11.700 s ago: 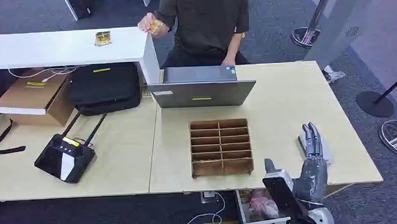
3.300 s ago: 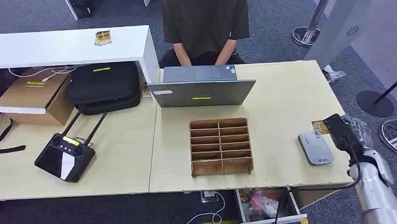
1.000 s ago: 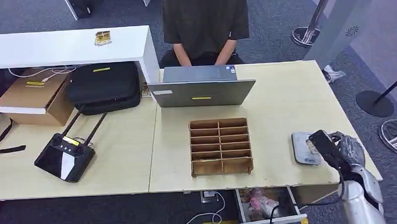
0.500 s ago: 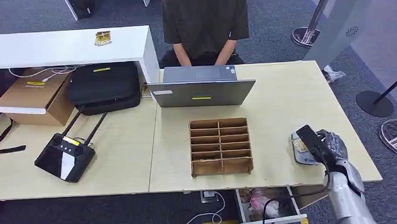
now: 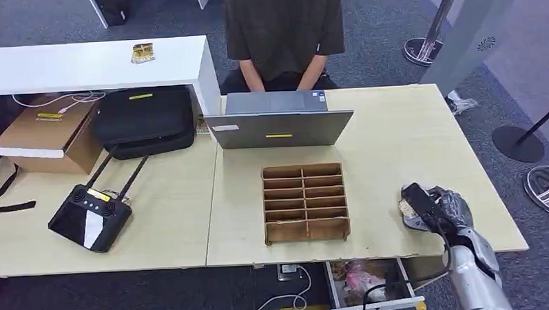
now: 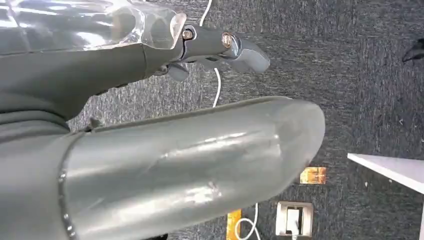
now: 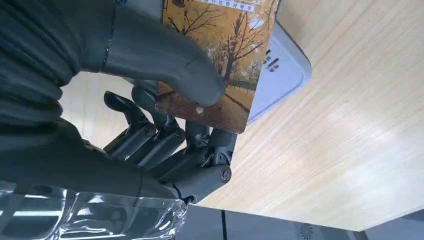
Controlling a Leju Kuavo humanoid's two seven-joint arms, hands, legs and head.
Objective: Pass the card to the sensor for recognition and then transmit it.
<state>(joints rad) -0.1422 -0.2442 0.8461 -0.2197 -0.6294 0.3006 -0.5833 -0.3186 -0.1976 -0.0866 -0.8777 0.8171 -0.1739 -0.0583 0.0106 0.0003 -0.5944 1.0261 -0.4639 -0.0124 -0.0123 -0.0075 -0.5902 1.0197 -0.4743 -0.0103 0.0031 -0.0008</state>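
Working close to the table's [image 5: 395,123] near right edge, I see my right hand [image 5: 444,207] pinching the card [image 7: 225,65] between thumb and fingers, flat over the grey sensor [image 7: 282,70]. Bare tabletop lies beyond it. Left of it stands the wooden divider tray [image 5: 305,203], compartments empty, with a laptop [image 5: 278,127] behind. My left hand [image 6: 215,45] hangs over carpet, fingers open, holding nothing.

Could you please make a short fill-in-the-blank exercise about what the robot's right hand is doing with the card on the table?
1. The right hand holds a card printed with autumn ____.
2. The card is held over the grey ____ lying on the table.
3. The wooden organizer sits between the robot and the ____.
4. The person sits behind the ____ laptop.

Missing words: trees; sensor; laptop; open
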